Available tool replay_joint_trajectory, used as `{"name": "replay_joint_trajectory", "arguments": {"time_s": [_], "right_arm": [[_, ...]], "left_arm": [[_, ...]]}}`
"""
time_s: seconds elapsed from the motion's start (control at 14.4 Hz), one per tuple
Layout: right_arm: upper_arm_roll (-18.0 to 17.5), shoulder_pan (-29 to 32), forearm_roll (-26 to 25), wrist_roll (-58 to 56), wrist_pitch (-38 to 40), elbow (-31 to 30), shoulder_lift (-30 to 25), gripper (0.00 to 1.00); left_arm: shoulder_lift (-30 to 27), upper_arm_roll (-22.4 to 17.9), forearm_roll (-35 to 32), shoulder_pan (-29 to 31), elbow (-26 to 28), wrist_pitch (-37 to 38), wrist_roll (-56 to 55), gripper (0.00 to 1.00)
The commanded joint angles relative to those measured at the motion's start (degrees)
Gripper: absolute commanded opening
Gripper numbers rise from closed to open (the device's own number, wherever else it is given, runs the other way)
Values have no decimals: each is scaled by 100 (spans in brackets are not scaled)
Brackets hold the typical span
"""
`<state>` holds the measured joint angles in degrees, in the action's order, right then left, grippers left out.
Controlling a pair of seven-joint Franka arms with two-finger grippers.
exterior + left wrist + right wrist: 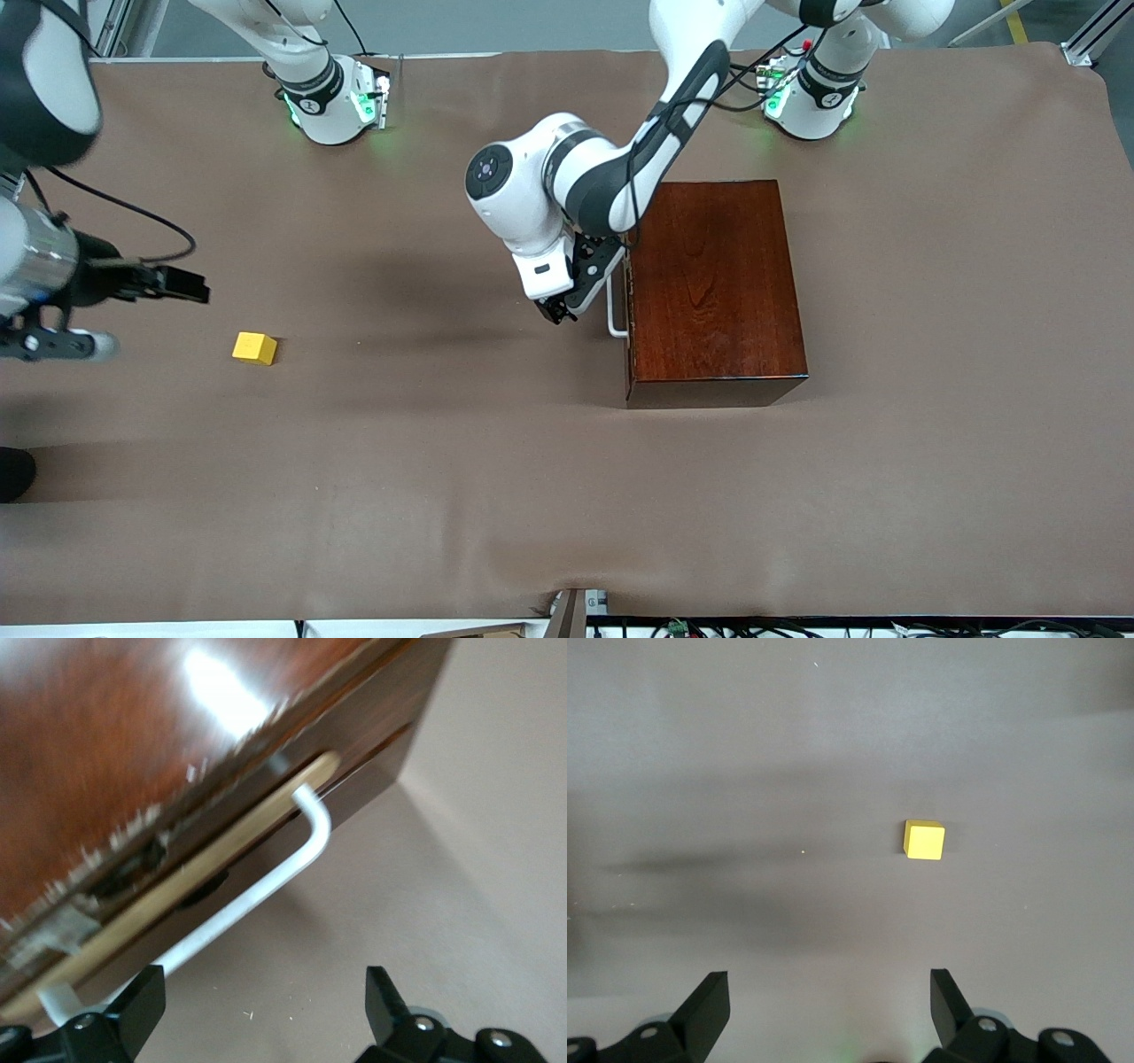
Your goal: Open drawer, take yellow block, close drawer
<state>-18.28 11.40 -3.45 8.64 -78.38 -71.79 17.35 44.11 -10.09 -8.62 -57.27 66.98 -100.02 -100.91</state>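
Lying on cloth: one yellow block [254, 347]; one drawer [628, 292] closed; both pincers [556, 310] [182, 285] apart

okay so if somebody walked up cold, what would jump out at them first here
The glossy wooden box toward the left arm's end, its drawer nearly shut, with the open left pincer beside the white handle. Then the yellow block alone on the cloth, toward the right arm's end.

No readable text, labels, brands or numbers anywhere.
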Motion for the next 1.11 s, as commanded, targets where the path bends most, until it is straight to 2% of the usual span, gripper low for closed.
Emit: {"name": "replay_joint_trajectory", "arguments": {"time_s": [0.0,0.14,0.28,0.55,0.76,1.04], "right_arm": [[-61,46,90,-12,156,87,-205,100],[-61,55,186,-21,174,96,-337,100],[-53,64,371,-12,174,130,-399,100],[-53,55,397,-12,182,131,-425,100],[-35,108,389,-56,436,131,-583,100],[9,239,397,-99,735,122,-654,100]], "left_arm": [[-525,42,-97,146,149,45,737,100],[-911,16,158,382,158,44,1482,100],[-1359,-2,177,637,219,105,2378,100],[-2045,-11,159,1243,500,115,4076,100],[-2362,-2,159,1718,623,115,4631,100],[-3064,7,168,2175,1298,115,5554,100]]}}
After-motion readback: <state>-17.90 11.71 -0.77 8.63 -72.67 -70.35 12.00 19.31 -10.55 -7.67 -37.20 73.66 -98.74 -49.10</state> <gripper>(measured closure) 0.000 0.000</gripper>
